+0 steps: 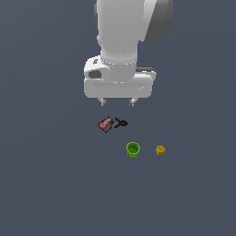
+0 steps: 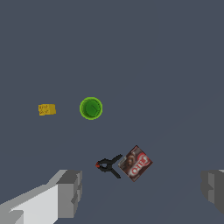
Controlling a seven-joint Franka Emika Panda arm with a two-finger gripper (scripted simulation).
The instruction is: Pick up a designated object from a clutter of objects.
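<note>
Pincer (image 1: 117, 102) spread wide, empty; yellow lump (image 1: 160, 150) well apart, beyond green cup (image 1: 132, 149).

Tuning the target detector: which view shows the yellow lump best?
The wrist view: the yellow lump appears larger there, seen from above, unobstructed, apart from the green cup. The exterior view shows it too, in the clear at the cup's exterior-view right, but smaller, with faint spots barely resolved.
</note>
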